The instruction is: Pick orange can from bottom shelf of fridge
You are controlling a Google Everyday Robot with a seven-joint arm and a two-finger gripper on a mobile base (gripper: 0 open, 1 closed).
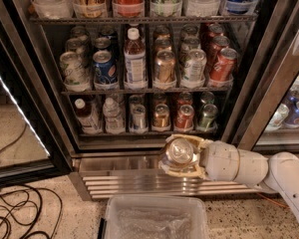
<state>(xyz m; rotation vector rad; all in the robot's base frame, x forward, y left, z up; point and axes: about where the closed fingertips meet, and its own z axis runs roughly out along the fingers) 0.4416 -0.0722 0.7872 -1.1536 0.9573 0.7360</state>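
Note:
My gripper (175, 156) is shut on the orange can (180, 151). The can is coppery, and its silver lid and pull tab face the camera. It is held in front of the fridge's ribbed steel base (139, 182), below and outside the bottom shelf (139, 131). The bottom shelf holds two small bottles at the left, then a silver can (138, 117), another coppery can (161, 116), a red can (184, 117) and a green can (207, 115). The fridge (50, 83) stands open, with full racks above.
A clear plastic bin (157, 218) sits on the floor just below my gripper. Black cables (15, 218) lie on the floor at the left. The open glass door (10, 108) is at the left. A second cooler with cans (294, 111) is at the right.

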